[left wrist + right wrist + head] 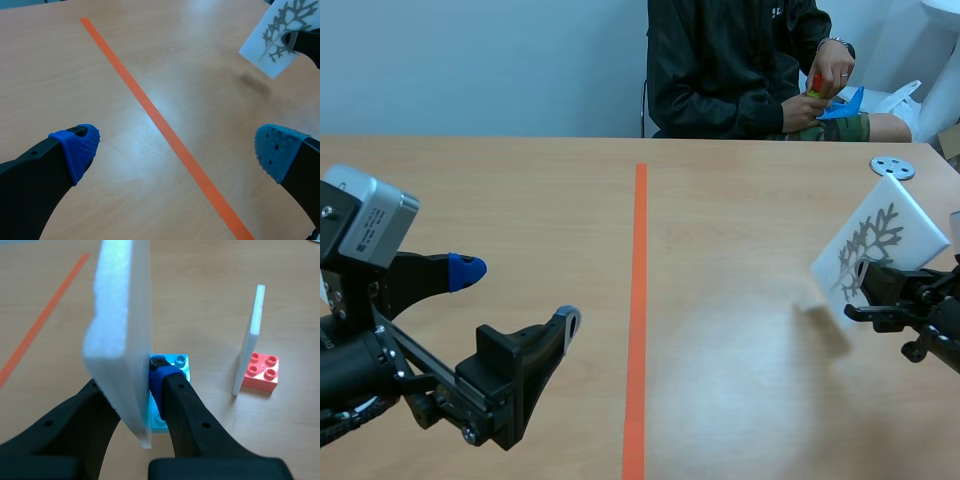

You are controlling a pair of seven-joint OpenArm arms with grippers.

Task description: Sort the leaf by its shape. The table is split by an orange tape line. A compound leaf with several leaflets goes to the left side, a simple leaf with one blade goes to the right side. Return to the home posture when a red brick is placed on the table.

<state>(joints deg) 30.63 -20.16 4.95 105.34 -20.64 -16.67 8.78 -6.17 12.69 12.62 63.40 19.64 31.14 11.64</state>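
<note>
1. A white card (pixel 880 240) printed with a grey, many-branched leaf is seen at the right middle of the scene frame, on the right of the orange tape line (pixel 640 300). It is tilted and held off the table (pixel 740 400), where its shadow is cast.
2. The card is clamped edge-on between the fingers of the right gripper (pixel 855 295). A light blue brick (pixel 175 362) is fixed at the card's foot, just behind the blue-padded finger.
3. Beside that gripper, in the right wrist view, a second white card (pixel 250 335) is shown upright, touching a pink-red brick (pixel 260 372) on the table.
4. The left gripper (pixel 518 295) is pictured at the lower left of the scene frame, fingers spread wide and holding nothing.
5. A grey disc (pixel 892 167) is seen at the upper right of the table.
6. A seated person (pixel 730 60) is framed at the top, with small red and blue pieces in the hands (pixel 825 85).
</note>
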